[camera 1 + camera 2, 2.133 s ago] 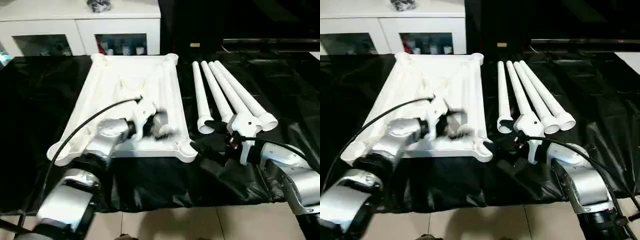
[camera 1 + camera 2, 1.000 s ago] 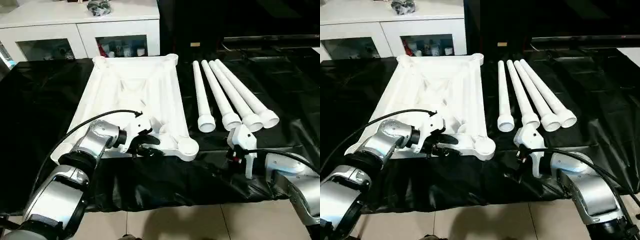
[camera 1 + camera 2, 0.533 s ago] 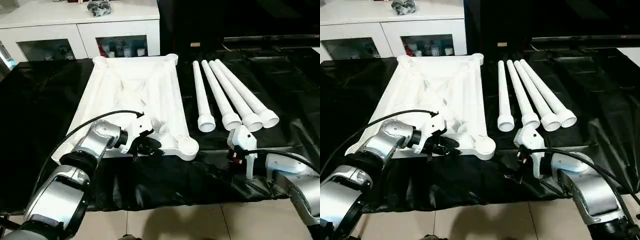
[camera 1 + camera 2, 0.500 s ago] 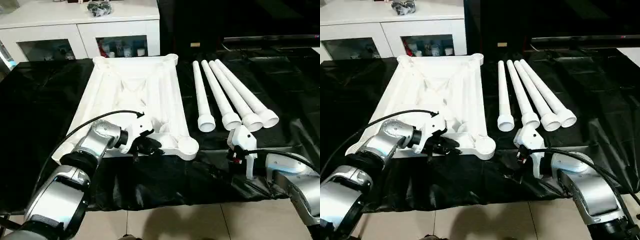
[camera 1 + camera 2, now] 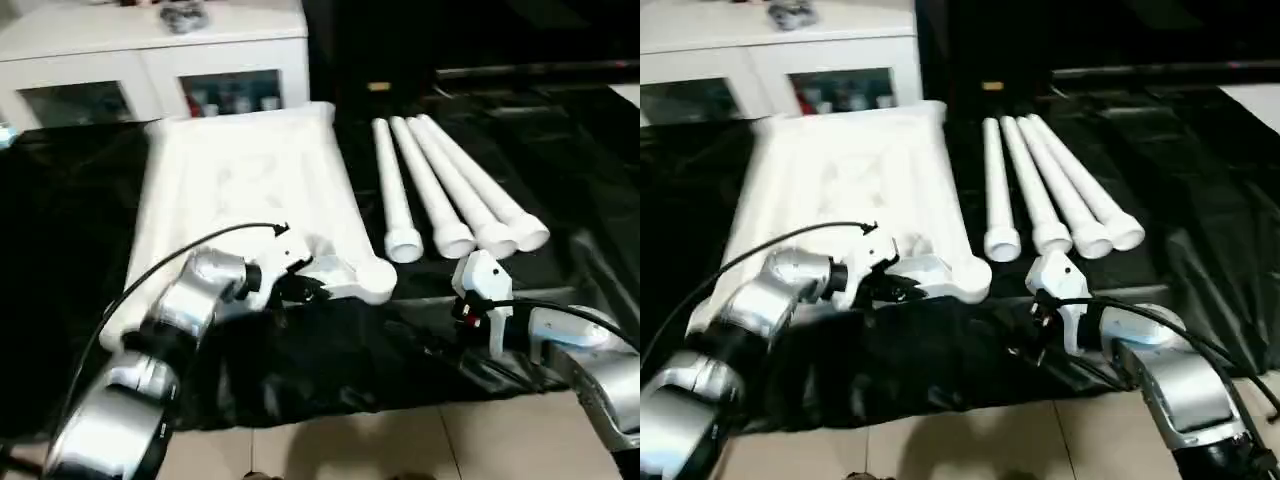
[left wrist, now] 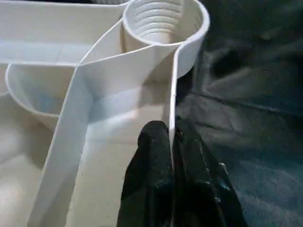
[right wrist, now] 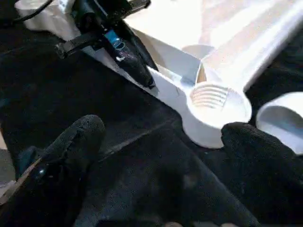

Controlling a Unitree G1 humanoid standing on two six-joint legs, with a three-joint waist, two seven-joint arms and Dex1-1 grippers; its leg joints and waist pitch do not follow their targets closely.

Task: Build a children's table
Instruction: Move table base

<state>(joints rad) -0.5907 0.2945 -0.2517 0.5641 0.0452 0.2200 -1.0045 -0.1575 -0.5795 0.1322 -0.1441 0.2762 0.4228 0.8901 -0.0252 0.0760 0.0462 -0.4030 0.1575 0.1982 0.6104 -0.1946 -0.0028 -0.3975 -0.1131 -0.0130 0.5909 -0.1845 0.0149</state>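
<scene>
Left wrist view: the left end effector (image 6: 171, 142) is clenched on the near rim of the white plastic rectangular tabletop (image 5: 245, 180), beside a threaded corner socket (image 6: 158, 21). It lies on a black-draped surface (image 5: 330, 365). Four white tube legs (image 5: 450, 195) lie just right. The right end effector (image 7: 161, 156) is spread wide, grasping nothing. A white cabinet (image 5: 150, 60) stands behind.

Both head views look forward and down over the desk (image 5: 80, 200) from its near edge. Each wrist view sits close at the tabletop's (image 6: 57, 156) near-right corner socket (image 7: 215, 101), from opposite sides, sharing it.

Blurred items (image 5: 180, 15) atop the white cabinet (image 5: 150, 45), unidentifiable
</scene>
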